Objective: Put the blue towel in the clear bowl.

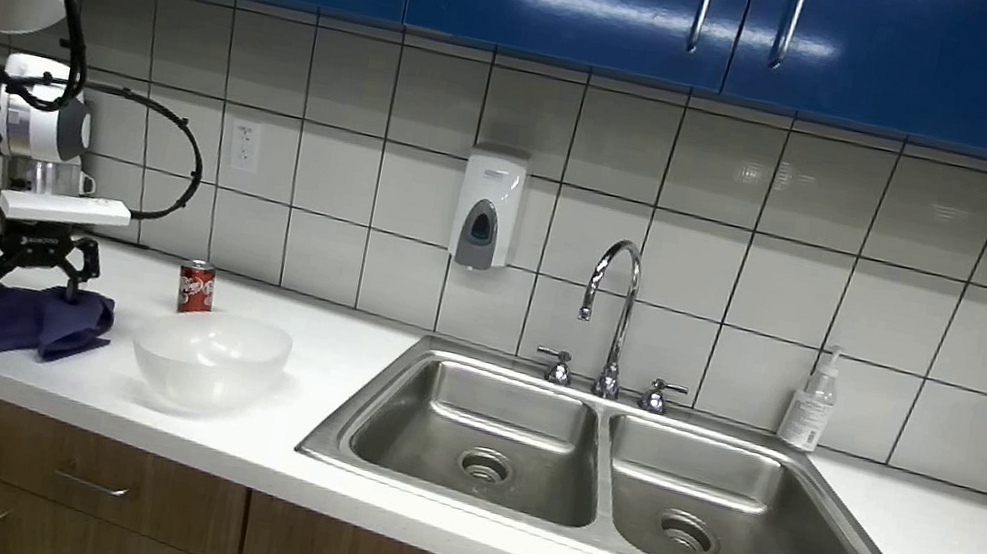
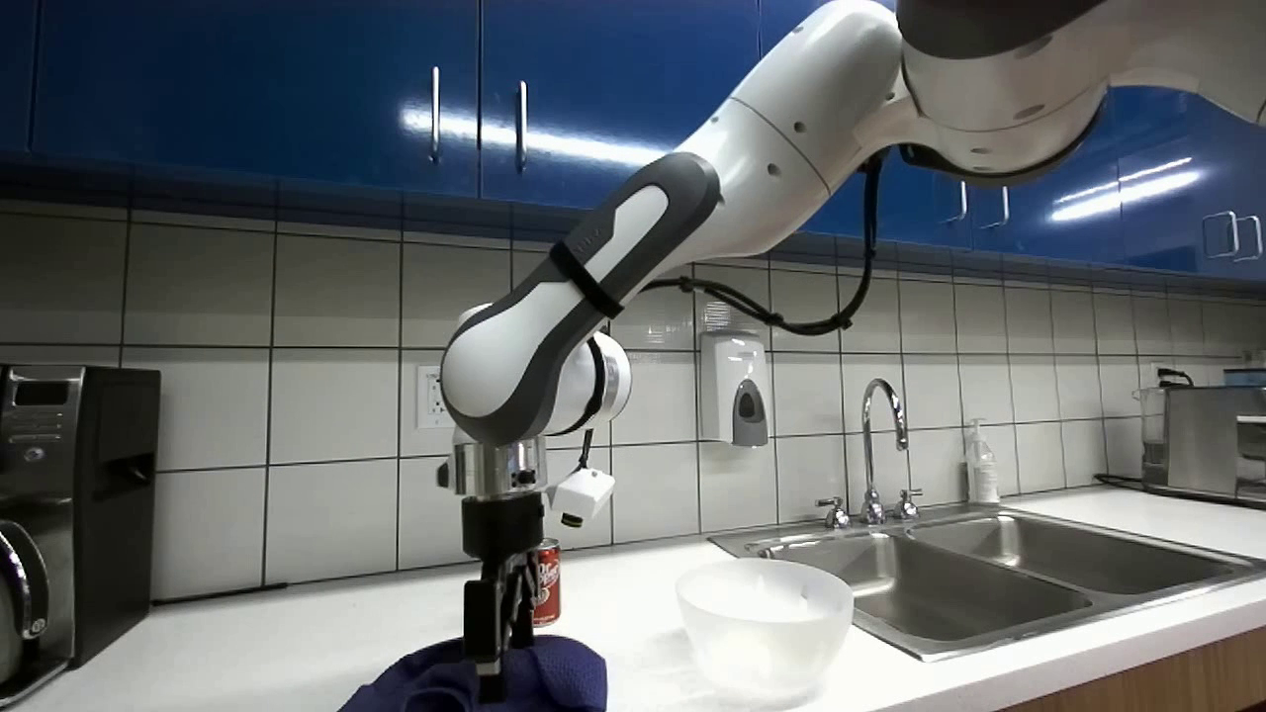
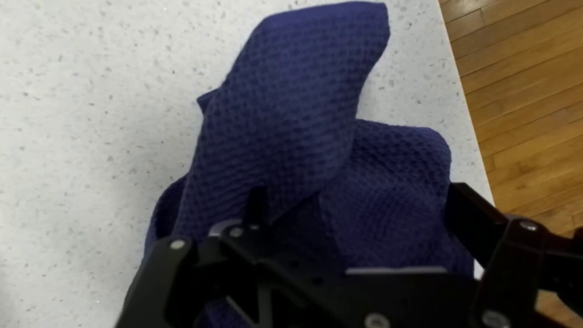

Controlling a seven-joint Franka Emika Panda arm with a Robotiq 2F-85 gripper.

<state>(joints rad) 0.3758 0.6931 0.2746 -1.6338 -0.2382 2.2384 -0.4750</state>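
The blue towel [image 1: 38, 327] lies crumpled on the white counter, near its front edge. It also shows in an exterior view [image 2: 564, 672] and fills the middle of the wrist view [image 3: 296, 105]. My gripper [image 1: 30, 292] points down at the towel with its fingers spread wide. In the wrist view the open jaws [image 3: 357, 198] stand on either side of part of the cloth. The fingertips are at the towel's height; I cannot tell how firmly they touch it. The clear bowl [image 1: 209, 364], frosted and upright, stands beside the towel, and shows too in an exterior view [image 2: 762, 633].
A red soda can [image 1: 196, 288] stands behind the bowl. A steel double sink [image 1: 455, 494] with a faucet [image 1: 621, 330] lies beyond the bowl. A dark coffee machine [image 2: 109, 514] stands on the counter. The counter edge [image 3: 469, 109] drops to a wooden floor close to the towel.
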